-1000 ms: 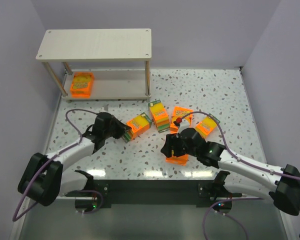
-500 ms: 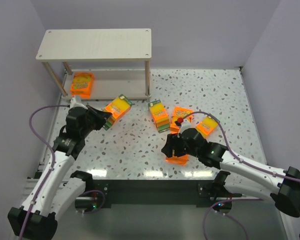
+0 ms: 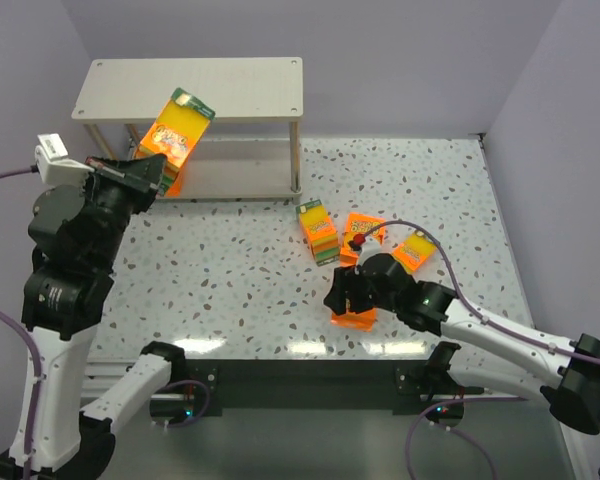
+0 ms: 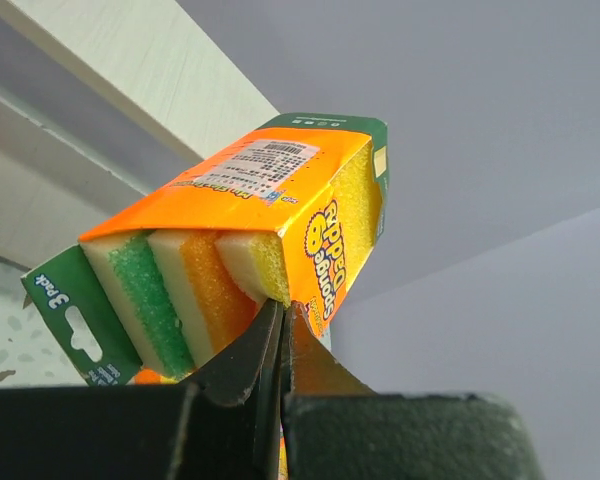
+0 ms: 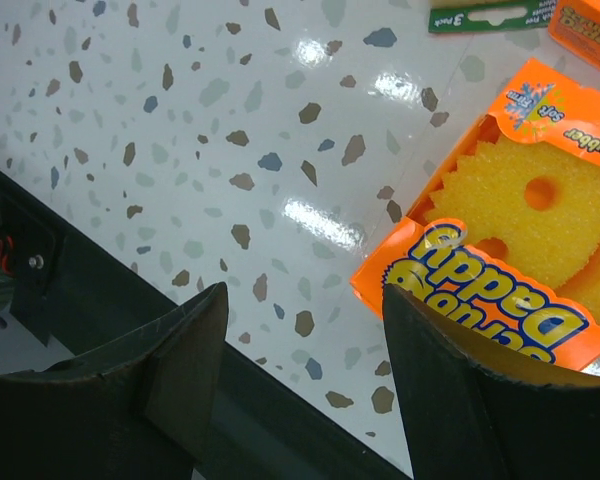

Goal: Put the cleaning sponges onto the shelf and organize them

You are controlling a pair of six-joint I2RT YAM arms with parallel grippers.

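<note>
sponge pack (image 4: pixel 242 222) pinched by its lower edge between left fingers (image 4: pixel 242 368)

Six orange sponge packs (image 3: pixel 318 232), one two-tier shelf (image 3: pixel 230 88), two robot arms (image 3: pixel 480 325), one speckled table (image 3: pixel 230 270).

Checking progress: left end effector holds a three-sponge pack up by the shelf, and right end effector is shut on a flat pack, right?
No: the right end effector is open, its fingers apart and not gripping the flat pack on the table, as the right wrist view shows. The left end effector does hold the three-sponge pack up by the shelf.
</note>
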